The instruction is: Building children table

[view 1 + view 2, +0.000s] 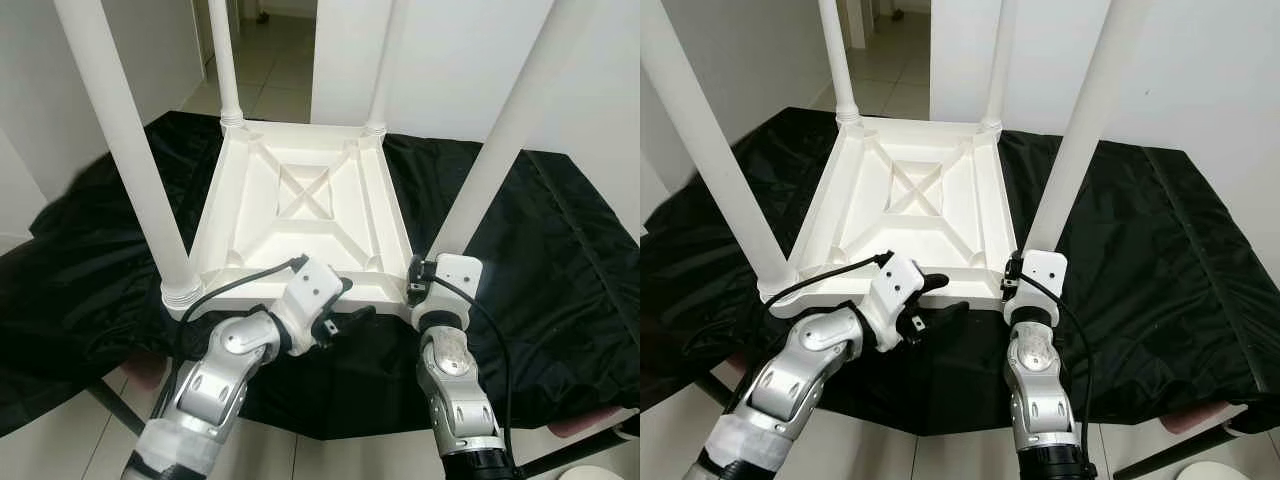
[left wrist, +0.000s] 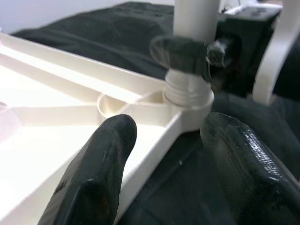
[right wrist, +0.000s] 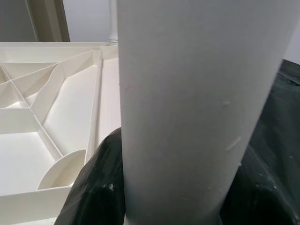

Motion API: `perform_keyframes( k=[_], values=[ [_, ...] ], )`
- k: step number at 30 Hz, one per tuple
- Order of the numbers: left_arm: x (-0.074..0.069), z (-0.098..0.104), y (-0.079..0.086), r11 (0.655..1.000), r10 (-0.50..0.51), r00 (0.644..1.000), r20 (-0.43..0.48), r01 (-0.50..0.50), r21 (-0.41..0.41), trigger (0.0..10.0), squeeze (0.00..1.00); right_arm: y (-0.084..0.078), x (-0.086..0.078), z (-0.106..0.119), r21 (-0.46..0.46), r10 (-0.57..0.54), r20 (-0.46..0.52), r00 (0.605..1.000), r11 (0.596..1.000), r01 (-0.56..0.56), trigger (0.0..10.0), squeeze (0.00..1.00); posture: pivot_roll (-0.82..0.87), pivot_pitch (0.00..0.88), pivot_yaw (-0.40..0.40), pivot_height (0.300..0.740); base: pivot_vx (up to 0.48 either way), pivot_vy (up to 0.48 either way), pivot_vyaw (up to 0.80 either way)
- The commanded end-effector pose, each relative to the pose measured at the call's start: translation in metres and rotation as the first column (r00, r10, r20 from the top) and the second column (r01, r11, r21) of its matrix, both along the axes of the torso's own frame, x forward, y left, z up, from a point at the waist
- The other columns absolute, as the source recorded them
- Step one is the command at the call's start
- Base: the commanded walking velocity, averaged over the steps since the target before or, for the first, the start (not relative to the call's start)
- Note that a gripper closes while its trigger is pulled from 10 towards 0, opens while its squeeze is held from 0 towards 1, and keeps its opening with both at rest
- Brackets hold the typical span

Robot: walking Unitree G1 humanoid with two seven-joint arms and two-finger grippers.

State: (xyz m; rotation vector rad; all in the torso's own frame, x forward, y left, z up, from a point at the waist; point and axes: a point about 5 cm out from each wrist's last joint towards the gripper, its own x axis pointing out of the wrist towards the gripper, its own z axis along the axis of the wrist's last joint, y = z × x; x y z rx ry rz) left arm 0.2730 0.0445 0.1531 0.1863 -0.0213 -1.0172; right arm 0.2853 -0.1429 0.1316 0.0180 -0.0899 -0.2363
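**Upside down on black cloth: white plastic children's table, four legs up**

Overturned on a bench draped in wrinkled black cloth (image 1: 560,250): small white plastic children's table (image 1: 300,215), ribbed underside facing up, cross-shaped bracing in the middle. Four round white plastic legs rising from the corners, near-left leg (image 1: 125,150), near-right leg (image 1: 505,135), and two at the far corners.

Right gripper (image 1: 420,285) down at the near-right corner, black fingers (image 3: 93,192) closed around the base of the near-right leg, pinching it just above the threaded socket. Leg pressed close against the right wrist camera, table ribs beside it.

Left gripper (image 1: 350,318) at the near edge of the table, between the two near legs, fingers (image 2: 101,173) spread, rim of the tabletop between them, gripping nothing. Pale tiled floor beyond the bench, white walls around.
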Motion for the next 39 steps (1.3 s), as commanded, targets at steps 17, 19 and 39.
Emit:
perform_keyframes(
  k=[17, 19, 39],
  values=[
    [0.006, -0.001, 0.000, 1.000, 0.017, 1.000, 0.006, -0.017, 0.003, 10.0, 0.00, -0.028, -0.012, -0.018, 0.037, 0.172, -0.041, 0.984, 0.985, -0.170, 10.0, 0.00, 0.00, 0.000, -0.007, 0.740, 0.000, 0.000, 0.00],
    [0.006, -0.001, 0.000, 1.000, 0.017, 1.000, 0.006, -0.017, 0.004, 10.0, 0.00, -0.030, -0.012, -0.018, 0.027, 0.221, -0.041, 0.975, 0.975, -0.220, 10.0, 0.00, -0.01, 0.000, -0.005, 0.740, 0.000, 0.000, 0.00],
    [0.009, 0.001, -0.004, 1.000, -0.004, 1.000, 0.026, 0.003, 0.018, 10.0, 0.00, -0.036, 0.023, 0.004, -0.189, 0.703, -0.086, 0.706, 0.684, -0.705, 10.0, 0.00, 0.02, 0.000, 0.002, 0.740, 0.000, 0.000, 0.00]
  ],
)
